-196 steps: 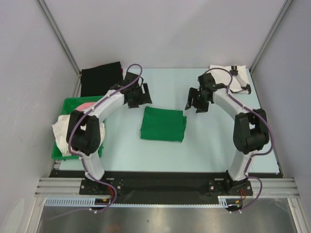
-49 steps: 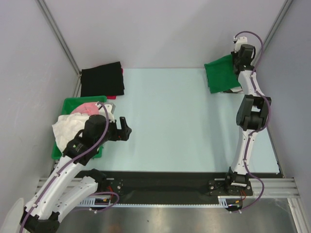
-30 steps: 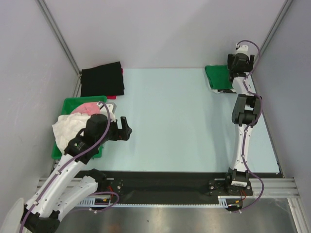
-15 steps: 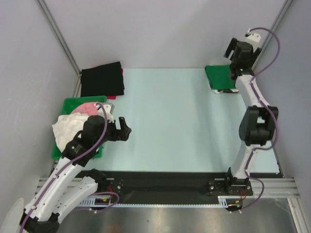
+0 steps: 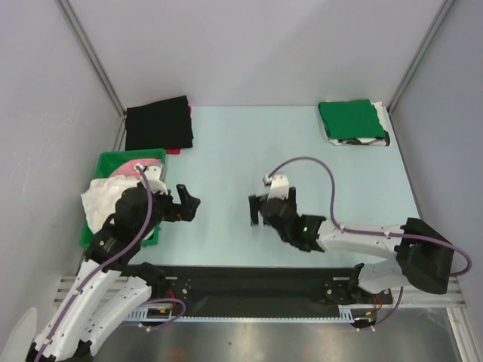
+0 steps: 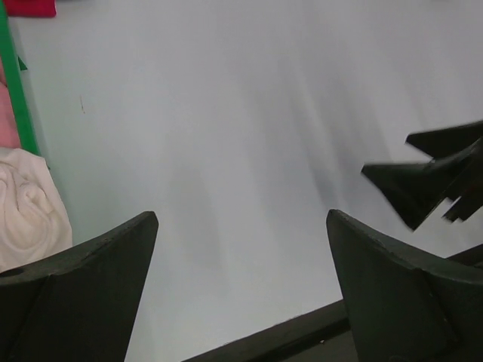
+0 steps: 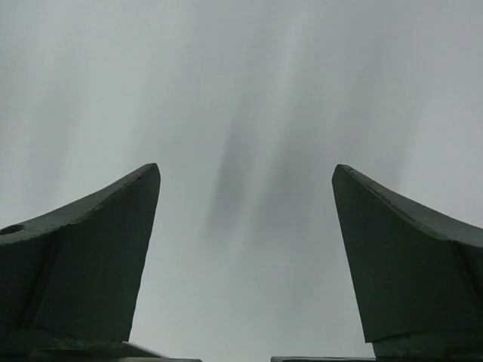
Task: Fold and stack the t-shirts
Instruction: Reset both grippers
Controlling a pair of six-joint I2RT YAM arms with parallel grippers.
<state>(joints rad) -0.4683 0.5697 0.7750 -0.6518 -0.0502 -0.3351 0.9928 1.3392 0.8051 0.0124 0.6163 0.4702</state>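
Observation:
A folded green t-shirt (image 5: 349, 119) lies at the table's back right corner, on top of a white t-shirt with black print (image 5: 362, 140) whose edge shows beneath it. My right gripper (image 5: 272, 212) (image 7: 245, 170) is open and empty, low over bare table near the front middle, far from the stack. Open and empty too, my left gripper (image 5: 178, 204) (image 6: 241, 219) hovers beside the green bin at the left. The right gripper's black fingers (image 6: 423, 181) show at the right edge of the left wrist view.
A green bin (image 5: 113, 161) (image 6: 19, 105) at the left holds crumpled white cloth (image 5: 99, 197) (image 6: 26, 204) and pink cloth (image 5: 133, 166). A folded black garment (image 5: 158, 122) lies at the back left over something red (image 5: 173, 151).
My right arm left the back right corner and swung down to the front middle of the table, open. The green t-shirt has moved from the middle of the table onto the stack. The left arm rose and drew back.

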